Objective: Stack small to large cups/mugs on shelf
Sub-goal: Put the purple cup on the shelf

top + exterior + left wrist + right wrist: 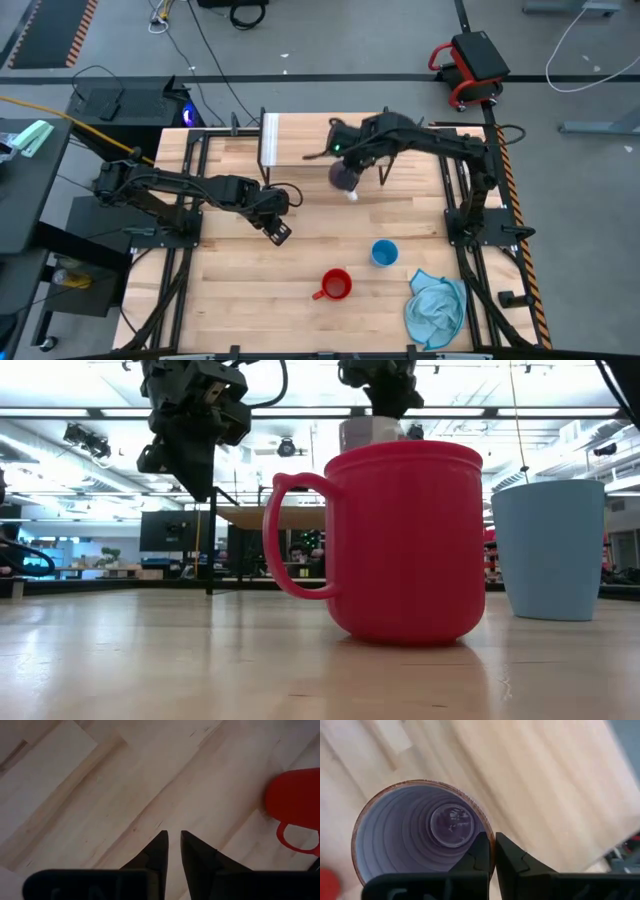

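The translucent purple-grey mug (345, 178) hangs from my right gripper (350, 185) by the near edge of the shelf (305, 140), a light-wood platform with a white strip (268, 140). The right wrist view looks down into the mug (420, 835). The red mug (336, 285) and the light blue cup (384, 253) stand upright on the table, nearer the front edge. My left gripper (278, 232) is slightly open and empty, hovering over bare wood left of the table's middle; the red mug (295, 805) shows off to its side. My right gripper pinches the purple-grey mug's rim (489, 837), with one finger (477, 855) inside the mug and the other (512, 857) outside. The fingers come from above, pointing down. The mug hangs upright below them (368, 432); the red mug hides its bottom in the low view.
A crumpled light blue cloth (437, 308) lies at the table's near right corner. Black frame rails run along the table's left (185, 250) and right (470, 230) sides. Bare wood lies between the shelf and the two standing cups.
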You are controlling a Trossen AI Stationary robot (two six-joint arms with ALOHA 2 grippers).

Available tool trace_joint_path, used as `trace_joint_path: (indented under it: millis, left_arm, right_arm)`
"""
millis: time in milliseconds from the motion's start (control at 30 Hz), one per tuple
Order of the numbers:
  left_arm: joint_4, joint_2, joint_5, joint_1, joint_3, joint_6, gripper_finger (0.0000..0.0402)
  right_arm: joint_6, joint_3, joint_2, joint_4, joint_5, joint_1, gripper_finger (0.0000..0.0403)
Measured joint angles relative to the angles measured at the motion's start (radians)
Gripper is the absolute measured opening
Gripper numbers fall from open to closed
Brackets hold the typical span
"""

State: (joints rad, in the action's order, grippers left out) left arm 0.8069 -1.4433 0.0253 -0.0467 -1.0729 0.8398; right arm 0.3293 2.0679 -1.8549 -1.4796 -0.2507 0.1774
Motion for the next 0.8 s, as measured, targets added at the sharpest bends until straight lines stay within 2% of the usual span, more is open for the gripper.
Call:
trace_joint_path:
  millis: [267,500,800]
  left_arm:
    - [-0.010,0.000,-0.006,0.000,0.000,0.000,0.0054]
    - [-0.051,0.000,-0.006,0.000,0.000,0.001,0.0051]
    - [-0.083,0.000,-0.013,0.000,0.000,0.002,0.0052]
  right_arm:
    - [-0.042,0.110,0.002,-0.054,-0.015,0.146,0.0011]
    - [-0.109,0.130,0.002,-0.059,-0.013,0.318,0.0011]
    - [-0.157,0.130,0.001,-0.059,0.130,0.495,0.0011]
